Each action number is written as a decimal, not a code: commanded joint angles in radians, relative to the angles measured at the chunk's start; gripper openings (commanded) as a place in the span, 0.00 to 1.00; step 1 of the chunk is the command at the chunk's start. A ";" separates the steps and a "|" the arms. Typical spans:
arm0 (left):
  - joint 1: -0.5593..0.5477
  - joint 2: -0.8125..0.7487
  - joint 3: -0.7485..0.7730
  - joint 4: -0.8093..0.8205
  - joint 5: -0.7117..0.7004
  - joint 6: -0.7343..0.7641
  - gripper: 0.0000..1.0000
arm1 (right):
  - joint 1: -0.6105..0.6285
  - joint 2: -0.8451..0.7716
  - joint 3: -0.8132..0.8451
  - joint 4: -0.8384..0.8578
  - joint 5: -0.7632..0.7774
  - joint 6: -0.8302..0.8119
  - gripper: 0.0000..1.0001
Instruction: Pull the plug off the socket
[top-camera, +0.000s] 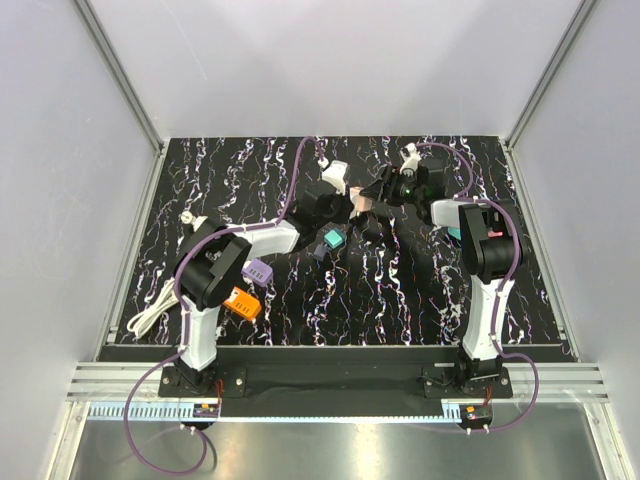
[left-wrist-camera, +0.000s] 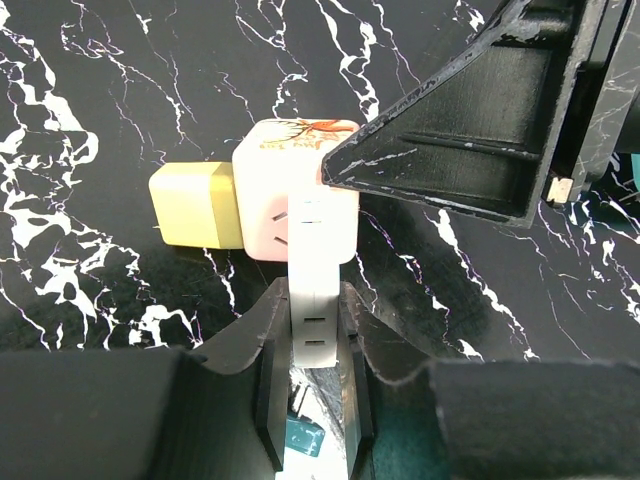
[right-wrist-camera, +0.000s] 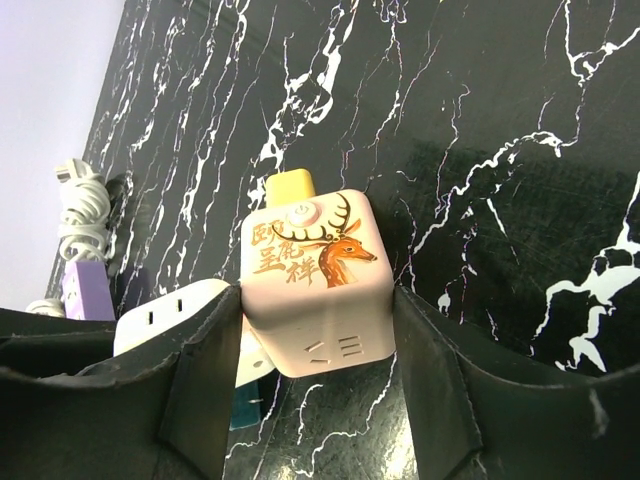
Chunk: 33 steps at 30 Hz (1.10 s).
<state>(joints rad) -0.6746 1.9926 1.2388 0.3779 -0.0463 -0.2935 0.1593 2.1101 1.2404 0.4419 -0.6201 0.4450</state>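
Pale pink cube socket (right-wrist-camera: 315, 265) with a deer print on its top face sits clamped between the two fingers of the right hand (right-wrist-camera: 315, 320), one black pad flat on each side wall. It is lifted off the black marbled table (left-wrist-camera: 100, 100); the height is not clear.

Left hand (left-wrist-camera: 312, 340): fingers closed on a flat white plug (left-wrist-camera: 312, 290), which stands straight out ahead of the fingertips. The plug's far end meets the socket face turned toward this hand. From the left wrist view I cannot tell whether its pins are seated or only touching the face.

A yellow plug (left-wrist-camera: 195, 205) sits in the socket wall to the left of the left hand's fingers, flush against the cube. Seen from the right hand, it is on the far side of the socket.

One right finger (left-wrist-camera: 470, 130) crosses above and to the right of the socket in the left wrist view, touching its upper corner.

Below the left hand's fingers lies a teal adapter (top-camera: 332, 240). Closer in by the left arm's base are a purple adapter (top-camera: 258, 272), an orange adapter (top-camera: 242, 303) and a coiled white cable (top-camera: 150, 318).
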 joint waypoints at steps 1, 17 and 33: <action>-0.003 -0.095 0.014 0.130 0.074 -0.025 0.00 | -0.020 -0.015 0.025 -0.058 0.141 -0.075 0.00; 0.012 -0.077 0.019 0.142 0.105 -0.041 0.00 | -0.060 -0.022 -0.053 0.142 -0.015 0.060 0.48; 0.012 -0.080 0.016 0.148 0.121 -0.029 0.00 | -0.104 0.007 -0.096 0.345 -0.201 0.216 0.96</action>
<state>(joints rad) -0.6605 1.9858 1.2388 0.4065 0.0544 -0.3325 0.0486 2.1105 1.1439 0.7090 -0.7498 0.6441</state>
